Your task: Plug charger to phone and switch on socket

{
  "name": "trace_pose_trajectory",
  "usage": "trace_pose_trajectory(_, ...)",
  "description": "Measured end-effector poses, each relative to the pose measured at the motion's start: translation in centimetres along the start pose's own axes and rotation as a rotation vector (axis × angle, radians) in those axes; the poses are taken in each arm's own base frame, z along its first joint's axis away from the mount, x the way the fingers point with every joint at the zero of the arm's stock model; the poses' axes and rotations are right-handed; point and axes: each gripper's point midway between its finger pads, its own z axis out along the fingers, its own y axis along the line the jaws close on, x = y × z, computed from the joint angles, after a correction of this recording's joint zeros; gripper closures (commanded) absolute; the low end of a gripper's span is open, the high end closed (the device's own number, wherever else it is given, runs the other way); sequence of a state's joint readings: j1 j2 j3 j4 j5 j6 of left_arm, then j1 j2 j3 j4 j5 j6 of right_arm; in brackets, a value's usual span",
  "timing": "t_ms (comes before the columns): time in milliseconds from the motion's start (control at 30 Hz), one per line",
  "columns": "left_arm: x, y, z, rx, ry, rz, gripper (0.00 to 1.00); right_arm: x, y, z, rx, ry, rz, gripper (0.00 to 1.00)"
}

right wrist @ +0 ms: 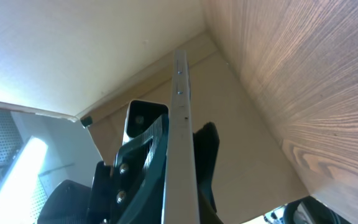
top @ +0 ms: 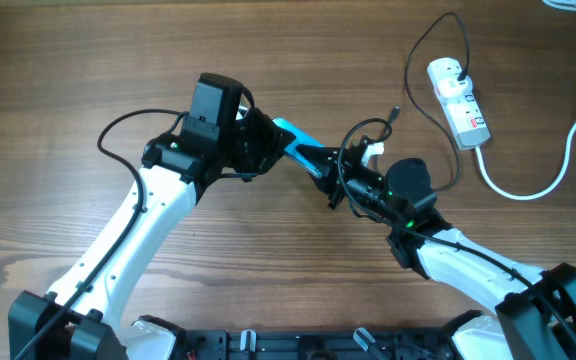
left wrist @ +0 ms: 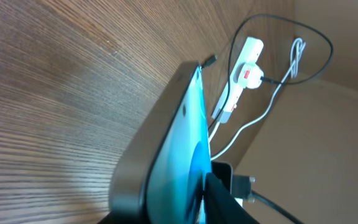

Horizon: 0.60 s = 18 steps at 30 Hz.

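The phone [top: 286, 130], with its cyan screen, is held off the table between both grippers. My left gripper [top: 265, 141] is closing on its left end; the left wrist view shows the screen edge-on [left wrist: 180, 140] between the fingers [left wrist: 199, 194]. My right gripper [top: 330, 166] is shut on its other end; the right wrist view shows the phone's thin silver edge [right wrist: 180, 118] clamped between the jaws [right wrist: 182, 190]. The charger's black plug tip [top: 394, 113] lies free on the table, also in the left wrist view [left wrist: 209, 60]. Its cable loops to the white adapter [top: 446, 72] on the socket [top: 462, 105].
The socket strip [left wrist: 242, 65] lies at the far right of the wooden table. Its thick white cord [top: 558, 160] curves off to the right edge. The black cable's loop [top: 413, 70] lies between the strip and the grippers.
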<state>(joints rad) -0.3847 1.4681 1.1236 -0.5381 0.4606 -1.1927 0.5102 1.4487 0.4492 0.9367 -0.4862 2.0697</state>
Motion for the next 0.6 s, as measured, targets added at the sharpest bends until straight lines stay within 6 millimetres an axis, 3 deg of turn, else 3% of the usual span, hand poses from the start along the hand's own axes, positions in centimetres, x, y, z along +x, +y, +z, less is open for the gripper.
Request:
trace_pose_trajectory(100,-0.1,-0.1,0.2,0.005,0.003,-0.045,0.95,-0.3,-0.2,0.0,0.006,-0.013,0.044,0.96)
trace_pose_trajectory(400,-0.4,-1.0,0.3,0.045,0.005,-0.095,0.96,-0.6,0.4,0.1,-0.01,-0.028,0.047,0.96)
trace_pose_trajectory(600,-0.5,-0.6,0.7,0.03,0.008,-0.108,0.96,-1.0,-0.3,0.2,0.028,-0.048,0.069,0.83)
